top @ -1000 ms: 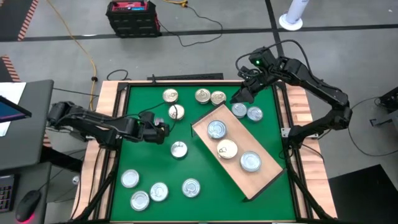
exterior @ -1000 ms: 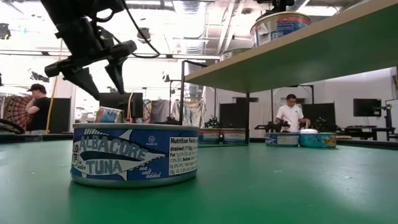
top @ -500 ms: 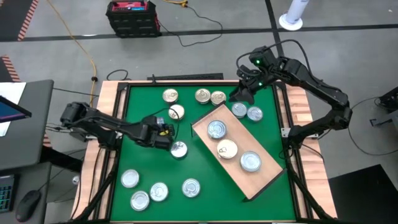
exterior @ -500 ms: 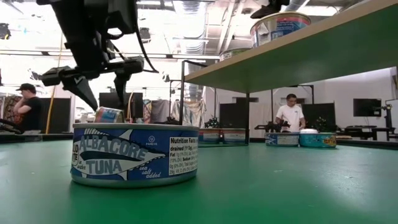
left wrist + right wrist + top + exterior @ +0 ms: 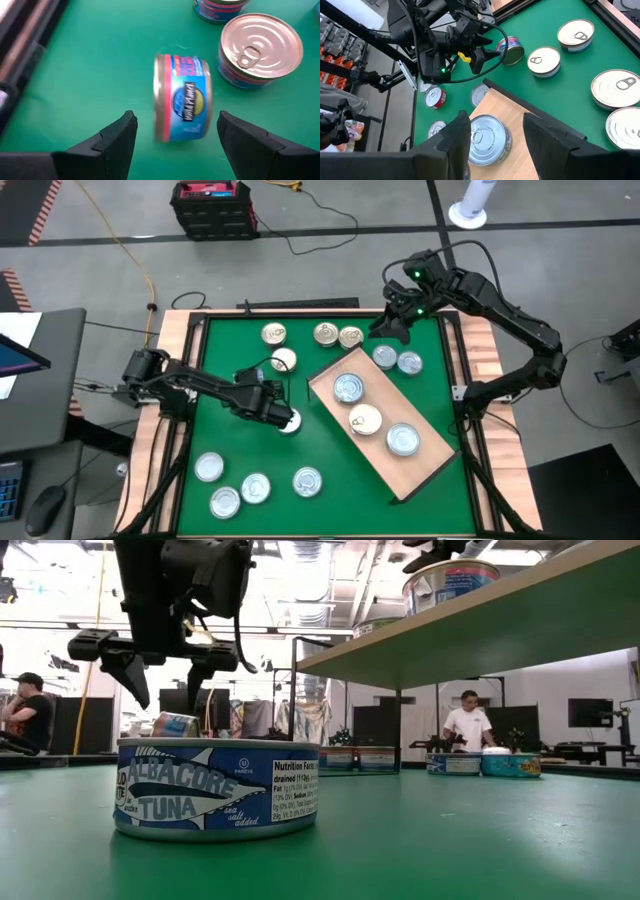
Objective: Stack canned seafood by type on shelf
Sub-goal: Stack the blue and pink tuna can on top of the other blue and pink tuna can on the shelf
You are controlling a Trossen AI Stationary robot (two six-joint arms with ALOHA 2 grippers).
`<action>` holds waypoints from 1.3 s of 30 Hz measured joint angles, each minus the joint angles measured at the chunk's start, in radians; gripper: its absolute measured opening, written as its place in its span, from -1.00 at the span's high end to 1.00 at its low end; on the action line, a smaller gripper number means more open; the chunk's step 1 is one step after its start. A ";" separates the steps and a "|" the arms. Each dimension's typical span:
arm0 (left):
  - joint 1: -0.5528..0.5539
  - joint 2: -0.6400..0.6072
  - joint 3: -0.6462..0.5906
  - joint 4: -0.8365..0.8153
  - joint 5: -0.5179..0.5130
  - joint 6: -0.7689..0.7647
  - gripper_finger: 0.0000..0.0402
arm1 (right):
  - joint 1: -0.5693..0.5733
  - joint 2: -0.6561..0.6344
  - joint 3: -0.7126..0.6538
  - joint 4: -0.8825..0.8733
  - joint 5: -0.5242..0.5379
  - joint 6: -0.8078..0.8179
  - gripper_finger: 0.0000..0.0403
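1. Left gripper [image 5: 283, 414] over the green mat [image 5: 240, 455], just left of centre, fingers spread, gripping nothing
2. Directly under it, a silver-lidded tin [image 5: 289, 421]; at 12 o'clock from it, a tipped blue-label tin [image 5: 182, 97] on its edge
3. Right gripper [image 5: 385, 323] raised near the mat's 1 o'clock corner, fingers parted, empty
4. Wooden shelf board [image 5: 425, 465] lying diagonally right of centre, carrying three tins [image 5: 348, 388]
5. Other tins scattered toward 12 and 7 o'clock [image 5: 256, 488]
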 joint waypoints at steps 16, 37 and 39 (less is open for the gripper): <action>-0.003 0.006 0.000 -0.033 0.051 0.021 -0.73 | 0.000 0.006 0.000 0.003 0.000 -0.024 -0.02; 0.013 0.007 -0.182 0.149 0.006 0.042 -0.78 | 0.001 0.007 0.000 0.051 0.000 -0.024 -0.02; 0.014 0.007 -0.173 0.190 0.006 0.044 -0.78 | 0.001 0.007 0.000 0.055 0.000 -0.024 -0.02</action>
